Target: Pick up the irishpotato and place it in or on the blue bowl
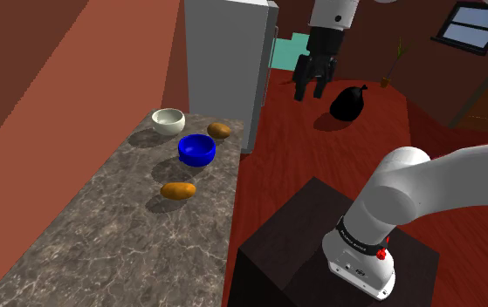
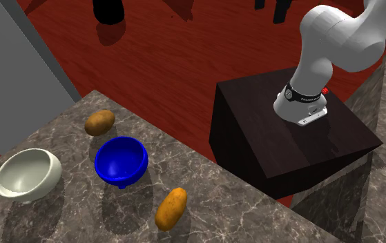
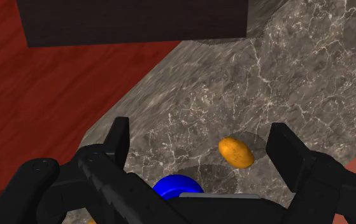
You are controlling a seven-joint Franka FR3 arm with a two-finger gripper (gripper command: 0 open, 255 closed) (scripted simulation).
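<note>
My end effector (image 1: 310,91) hangs high in the air, fingers apart, holding nothing. The brown potato (image 1: 219,130) lies well below it and apart from it on the table (image 1: 102,227), just beside the blue bowl (image 1: 196,149) and near the grey fridge (image 1: 224,61). A white bowl (image 1: 168,120) and an orange potato (image 1: 178,190) share the grey marbled top. The floor (image 1: 320,157) is red wood, and a black bag (image 1: 349,103) sits on it.
</note>
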